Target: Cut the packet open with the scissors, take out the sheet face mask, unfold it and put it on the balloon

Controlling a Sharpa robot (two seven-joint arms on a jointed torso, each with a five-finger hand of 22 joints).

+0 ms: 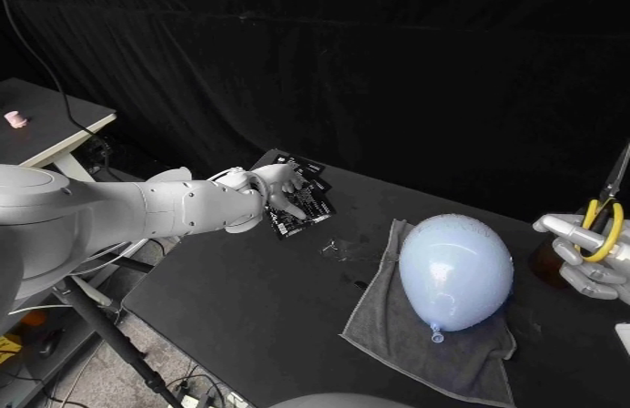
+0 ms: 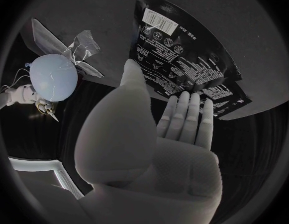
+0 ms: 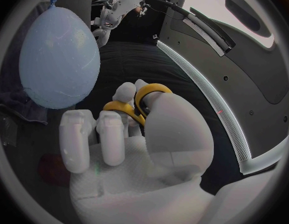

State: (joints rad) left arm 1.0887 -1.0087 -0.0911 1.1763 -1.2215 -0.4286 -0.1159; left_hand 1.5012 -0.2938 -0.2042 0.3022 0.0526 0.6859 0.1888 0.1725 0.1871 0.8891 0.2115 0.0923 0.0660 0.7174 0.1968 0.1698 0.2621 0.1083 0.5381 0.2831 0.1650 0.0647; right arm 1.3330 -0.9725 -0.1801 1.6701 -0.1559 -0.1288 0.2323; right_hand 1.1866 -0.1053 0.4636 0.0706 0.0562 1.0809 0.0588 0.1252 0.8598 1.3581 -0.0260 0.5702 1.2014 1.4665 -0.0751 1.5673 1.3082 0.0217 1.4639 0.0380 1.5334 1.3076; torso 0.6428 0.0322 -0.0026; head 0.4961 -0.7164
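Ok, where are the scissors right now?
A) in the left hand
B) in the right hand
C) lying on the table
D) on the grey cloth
B: the right hand grips the yellow-handled scissors, while the left hand is over the packet.

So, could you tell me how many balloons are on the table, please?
1. The balloon lies on the grey cloth on the right of the table; nothing suggests another is hidden.

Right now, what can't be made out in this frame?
Blade tips of the scissors: head view, cut off by the right edge; right wrist view, the right robot hand hides the blades.
Print on the packet: head view, too small to read.
Brown object: head view, half behind the right robot hand.
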